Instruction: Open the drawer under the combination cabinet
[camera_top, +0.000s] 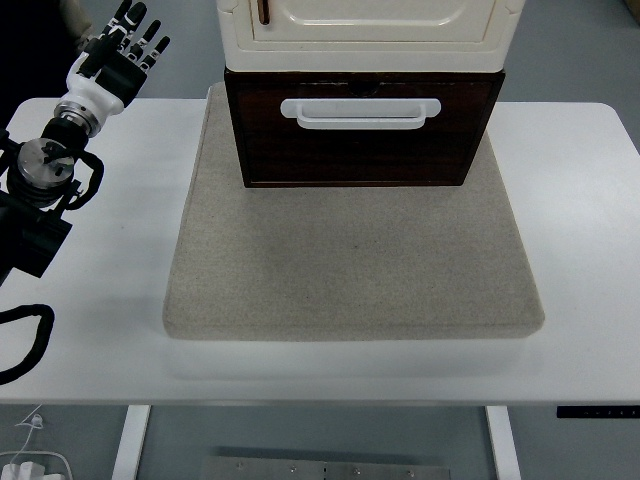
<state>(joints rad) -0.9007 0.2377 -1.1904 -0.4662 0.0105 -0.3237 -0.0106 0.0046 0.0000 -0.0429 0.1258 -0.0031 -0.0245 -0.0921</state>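
One drawer (362, 135) is being shown at the far middle of the table, under the cream upper part of the combination cabinet (370, 35). Its dark brown front is facing the near edge, and it is judged to be shut, since the front is lying even with the cabinet body. A white bar handle (360, 113) is being carried across the upper part of the front. The cabinet is standing on the far part of a grey mat (350, 280), which is lying on the white table (580, 250).

No contact is being made yet. The left hand (120, 50) is being held up at the far left corner of the table, well apart from the handle, with its fingers (140, 30) spread and nothing held in them. The right hand is not being seen.

For the step to be done well, the hand is probably to be brought across to the handle, and the fingers are to be hooked behind the bar from below or above. The pull is then to be directed straight toward the near edge, slowly, so that the cabinet is not being dragged over the mat or tipped forward.
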